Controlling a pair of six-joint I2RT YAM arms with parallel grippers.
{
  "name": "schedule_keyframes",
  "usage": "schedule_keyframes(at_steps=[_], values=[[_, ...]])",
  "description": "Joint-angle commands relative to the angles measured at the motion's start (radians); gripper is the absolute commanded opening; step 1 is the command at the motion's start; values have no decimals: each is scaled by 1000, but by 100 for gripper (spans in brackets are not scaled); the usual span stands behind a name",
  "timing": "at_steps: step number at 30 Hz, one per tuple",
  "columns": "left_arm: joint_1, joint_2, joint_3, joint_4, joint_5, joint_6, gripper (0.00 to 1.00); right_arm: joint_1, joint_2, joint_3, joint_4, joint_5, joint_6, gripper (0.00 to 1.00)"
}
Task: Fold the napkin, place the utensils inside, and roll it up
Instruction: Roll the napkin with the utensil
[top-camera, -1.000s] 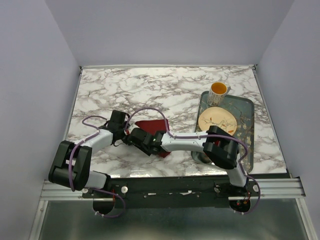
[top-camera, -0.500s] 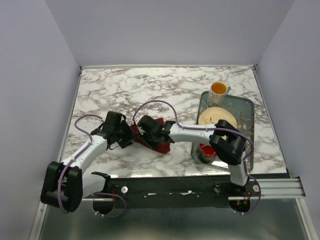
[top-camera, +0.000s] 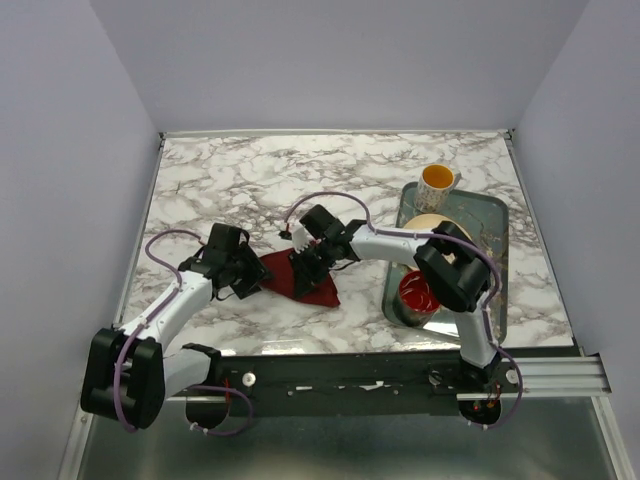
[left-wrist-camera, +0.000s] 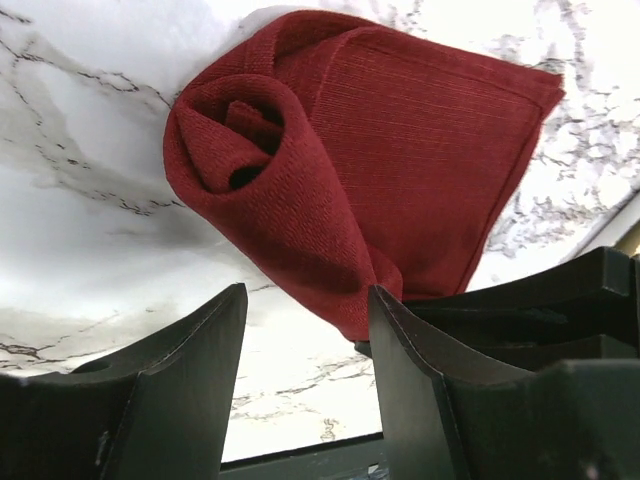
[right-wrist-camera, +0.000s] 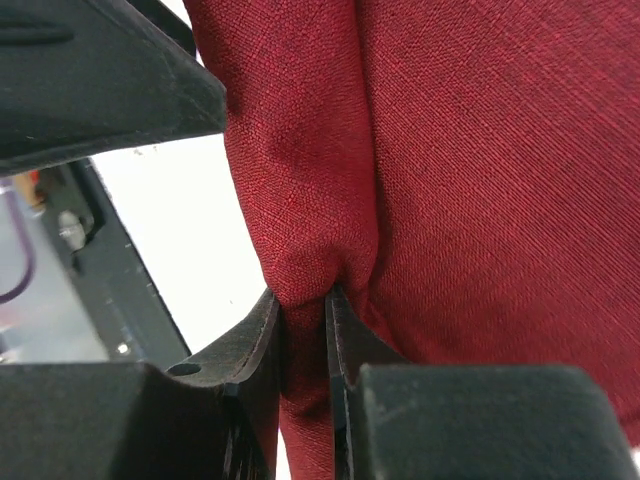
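The napkin (left-wrist-camera: 400, 150) is found on the bench (left-wrist-camera: 70, 90) as a partly wound roll. One end is coiled into a loose spiral directly ahead of the left gripper (left-wrist-camera: 305, 295), and a flat folded flap is spread beyond it, towards that gripper's right-hand finger. The fingers of the left gripper are held apart and no cloth is pinched between them. Only the lower tip of the roll reaches the inner face of one finger, and whether it touches cannot be told. This open stance is judged to be a readiness to cup the coiled end so that the spiral is not allowed to spring loose.

The right gripper (right-wrist-camera: 303, 300) is clamped on the cloth. In its wrist view a narrow pleat of maroon fabric is squeezed between the two fingers, with the rest of the napkin spread above and beyond the fingertips. The pinch is judged to be the working hold of the rolling step, by which the layers can be drawn over the coil. Seen from above, the napkin lies between the two grippers, which are set close beside each other.

No blue piece is seen in any view. The hollow of the spiral shows only shadow, so it cannot be told whether the utensils have been enclosed.

The tray (top-camera: 500, 215), with the mug (top-camera: 438, 180) and red bowl (top-camera: 415, 292), is left well behind the right gripper, along its arm, and plays no part in this step.
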Motion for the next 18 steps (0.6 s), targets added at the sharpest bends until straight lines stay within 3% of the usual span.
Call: schedule_keyframes(at_steps=[1,13,18], values=[[3,23,-1,23,35,-6,60,-23,82,5,1,-145,13,11],[-11,29,-20,40,59,-41,61,-72,179,54,-1,-200,36,11],[-11,104,-29,95,84,-53,61,-81,200,68,0,-231,51,13]])
